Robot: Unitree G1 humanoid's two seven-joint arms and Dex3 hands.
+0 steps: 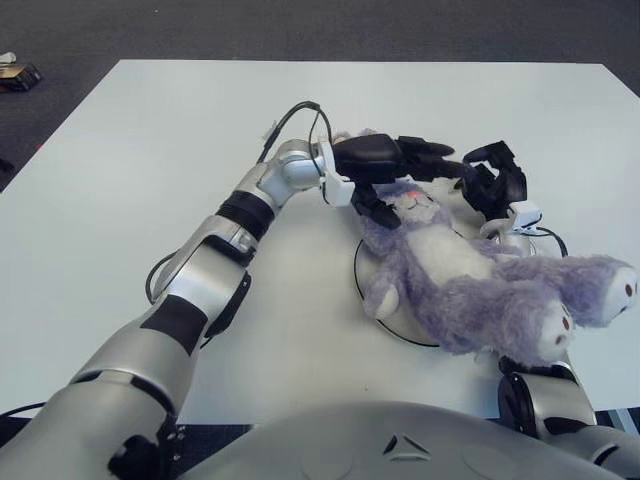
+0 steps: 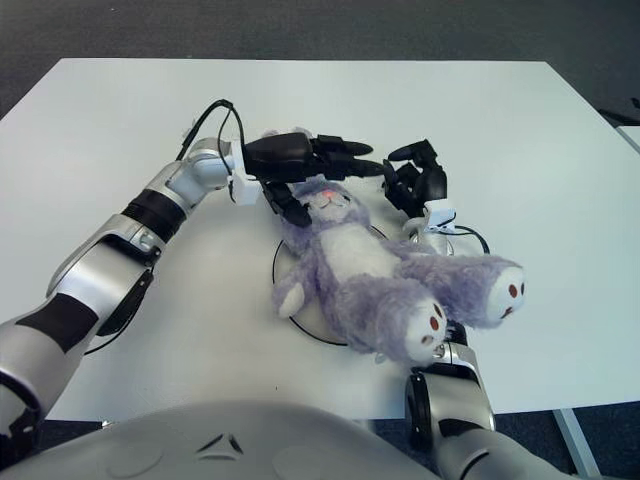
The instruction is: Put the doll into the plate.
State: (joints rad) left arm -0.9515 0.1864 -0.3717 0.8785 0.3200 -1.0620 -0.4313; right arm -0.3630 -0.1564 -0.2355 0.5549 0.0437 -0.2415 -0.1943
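Note:
A purple plush doll (image 1: 455,275) lies on its back across a white plate with a dark rim (image 1: 385,325), head toward the far side, legs hanging over the plate's right near edge. My left hand (image 1: 390,170) reaches in from the left; its fingers stretch over the top of the doll's head and its thumb touches the cheek, without a closed grasp. My right hand (image 1: 495,180) is just right of the doll's head with its fingers loosely bent and nothing in them. Its forearm passes under the doll's legs. The doll also shows in the right eye view (image 2: 365,270).
The white table (image 1: 150,130) stretches to the left and far side. A black cable (image 1: 300,115) loops off my left wrist. A small object (image 1: 18,75) lies on the dark floor beyond the table's far left corner.

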